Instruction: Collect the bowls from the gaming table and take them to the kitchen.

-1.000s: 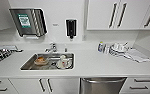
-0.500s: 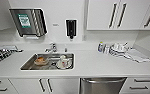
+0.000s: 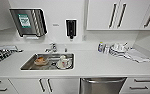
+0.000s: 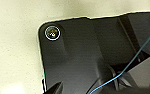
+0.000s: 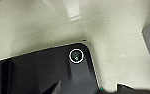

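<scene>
I face the kitchen with its white countertop [image 3: 98,63] and a steel sink [image 3: 28,65] set into it. An orange bowl [image 3: 40,60] lies in the left half of the sink. A white bowl [image 3: 64,63] sits in the right half, with some white crockery in or beside it. The gaming table is out of view. In both wrist views the cameras look down past the robot's dark plate at pale speckled floor.
A steel dishwasher [image 3: 102,85] sits under the counter right of the sink. A paper towel dispenser [image 3: 28,22] and a black soap dispenser [image 3: 71,28] hang on the wall. Dishes and cloths [image 3: 123,51] lie at the counter's right, a rack [image 3: 1,53] at its left.
</scene>
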Motion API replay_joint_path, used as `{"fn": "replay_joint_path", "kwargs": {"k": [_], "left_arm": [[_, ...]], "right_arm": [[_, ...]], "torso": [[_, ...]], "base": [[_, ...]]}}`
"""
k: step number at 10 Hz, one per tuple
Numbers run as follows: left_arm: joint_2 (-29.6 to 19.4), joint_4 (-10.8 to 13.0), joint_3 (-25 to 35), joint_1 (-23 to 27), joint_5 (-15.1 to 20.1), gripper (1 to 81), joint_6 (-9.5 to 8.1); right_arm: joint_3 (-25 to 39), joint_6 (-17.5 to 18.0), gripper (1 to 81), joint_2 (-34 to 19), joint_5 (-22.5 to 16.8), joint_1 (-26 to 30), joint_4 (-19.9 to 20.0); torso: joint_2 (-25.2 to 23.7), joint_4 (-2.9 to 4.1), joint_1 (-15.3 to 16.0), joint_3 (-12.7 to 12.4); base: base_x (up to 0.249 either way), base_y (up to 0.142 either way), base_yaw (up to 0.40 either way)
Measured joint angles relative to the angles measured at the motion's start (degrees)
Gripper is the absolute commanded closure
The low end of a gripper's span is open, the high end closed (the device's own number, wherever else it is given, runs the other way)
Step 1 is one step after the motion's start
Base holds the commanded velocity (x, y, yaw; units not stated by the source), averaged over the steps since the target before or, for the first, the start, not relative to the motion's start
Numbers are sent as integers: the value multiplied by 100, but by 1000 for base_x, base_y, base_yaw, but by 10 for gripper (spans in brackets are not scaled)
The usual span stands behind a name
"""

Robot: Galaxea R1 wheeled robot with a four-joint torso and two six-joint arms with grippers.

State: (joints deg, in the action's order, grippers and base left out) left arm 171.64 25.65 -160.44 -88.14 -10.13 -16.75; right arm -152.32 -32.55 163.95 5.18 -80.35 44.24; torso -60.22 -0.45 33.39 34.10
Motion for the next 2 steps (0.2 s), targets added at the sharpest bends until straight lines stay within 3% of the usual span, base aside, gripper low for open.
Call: {"fn": "replay_joint_path", "kwargs": {"k": [2], "left_arm": [[51,-267,-117,7,7,10,-9]], "right_arm": [[-377,-17,10,444,236,-293,-89]], "torso": [[0,0,0,-2]], "base": [[0,0,0]]}}
